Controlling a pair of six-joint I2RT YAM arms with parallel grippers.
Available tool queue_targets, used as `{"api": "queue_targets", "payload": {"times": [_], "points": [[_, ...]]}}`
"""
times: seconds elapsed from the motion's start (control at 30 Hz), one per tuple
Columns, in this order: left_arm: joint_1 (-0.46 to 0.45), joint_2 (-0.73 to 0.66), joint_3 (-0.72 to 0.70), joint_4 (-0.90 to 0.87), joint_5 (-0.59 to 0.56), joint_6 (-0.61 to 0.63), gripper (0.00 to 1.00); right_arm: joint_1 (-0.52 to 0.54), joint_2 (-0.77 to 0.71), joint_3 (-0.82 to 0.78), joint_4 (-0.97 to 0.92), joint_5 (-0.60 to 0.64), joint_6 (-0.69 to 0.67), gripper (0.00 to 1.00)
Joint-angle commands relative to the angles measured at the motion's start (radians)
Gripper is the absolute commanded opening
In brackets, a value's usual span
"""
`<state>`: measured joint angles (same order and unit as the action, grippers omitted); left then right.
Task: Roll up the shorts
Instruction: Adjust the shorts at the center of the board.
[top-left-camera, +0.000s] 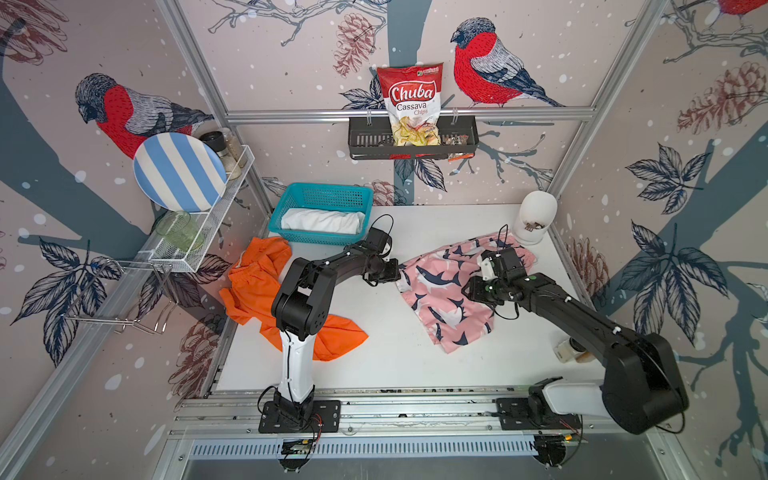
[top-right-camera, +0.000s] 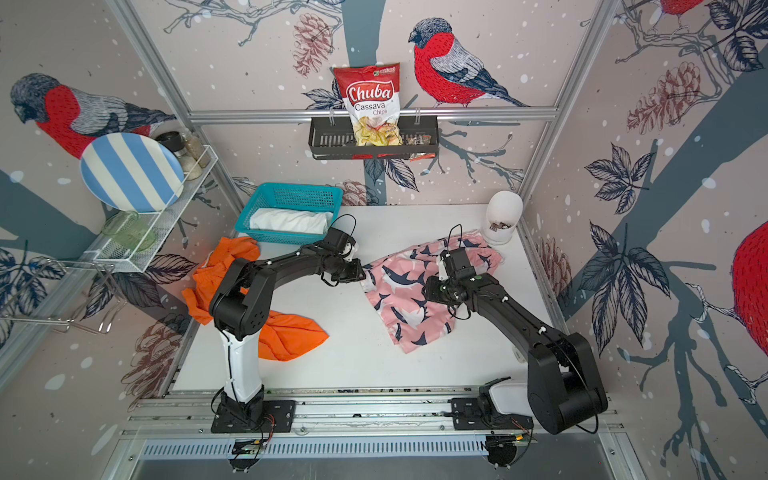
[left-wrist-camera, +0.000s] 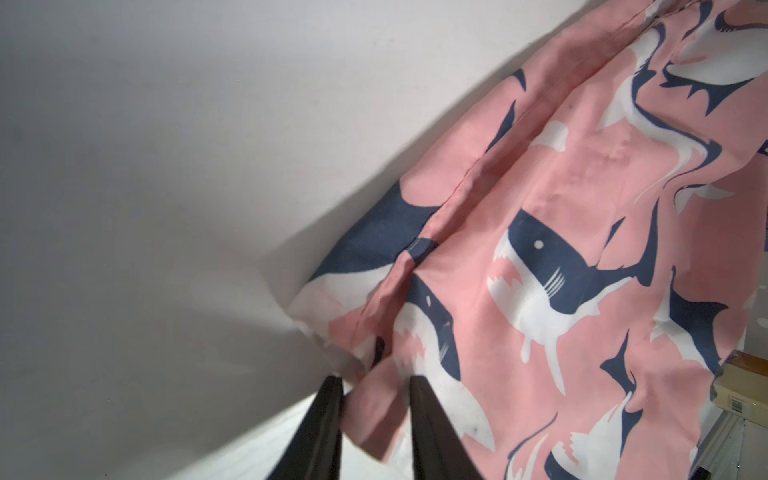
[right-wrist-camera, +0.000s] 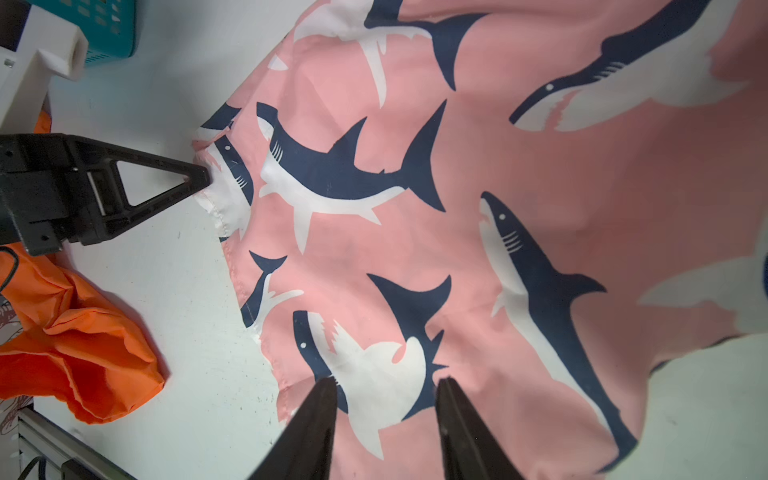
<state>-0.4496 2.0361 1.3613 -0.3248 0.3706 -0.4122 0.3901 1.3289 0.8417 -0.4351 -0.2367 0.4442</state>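
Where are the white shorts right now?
In both top views the white shorts lie inside the teal basket at the back left corner of the table, on the robot's left side, just behind the orange shorts.

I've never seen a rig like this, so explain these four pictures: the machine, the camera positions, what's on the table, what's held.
Two robot arms with pincer grippers stand at a white table. Two pictures look down from overhead; the others come from cameras on each wrist. On the table lie pink shark-print shorts and crumpled orange shorts; white shorts sit in a teal basket. The left gripper straddles the shark shorts' hem; whether it grips is unclear. The right gripper is open over them, holding nothing.
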Motion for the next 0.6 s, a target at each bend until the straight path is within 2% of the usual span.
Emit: {"api": "queue_targets", "payload": {"times": [0.0, 0.1, 0.23, 0.4, 0.53, 0.57], "points": [[-0.009, -0.004, 0.01, -0.011, 0.016, 0.016, 0.16, 0.001, -0.015, 0.008, -0.036, 0.016, -0.002, 0.44], [-0.01, -0.03, 0.011, -0.016, 0.02, 0.004, 0.0, 0.0, -0.024, 0.009, -0.039, 0.018, -0.002, 0.44], [-0.024, -0.088, 0.06, -0.053, 0.017, -0.005, 0.0, -0.003, -0.04, 0.019, -0.05, 0.033, -0.005, 0.44], [-0.03, -0.147, 0.139, -0.107, -0.047, -0.033, 0.0, -0.004, -0.051, 0.02, -0.046, 0.036, 0.001, 0.43], [-0.025, -0.123, 0.199, -0.131, -0.131, -0.036, 0.0, -0.004, -0.04, 0.023, -0.044, 0.04, -0.003, 0.43], [-0.02, -0.094, 0.229, -0.149, -0.121, -0.032, 0.0, -0.003, -0.041, 0.023, -0.045, 0.043, -0.003, 0.43]]}}
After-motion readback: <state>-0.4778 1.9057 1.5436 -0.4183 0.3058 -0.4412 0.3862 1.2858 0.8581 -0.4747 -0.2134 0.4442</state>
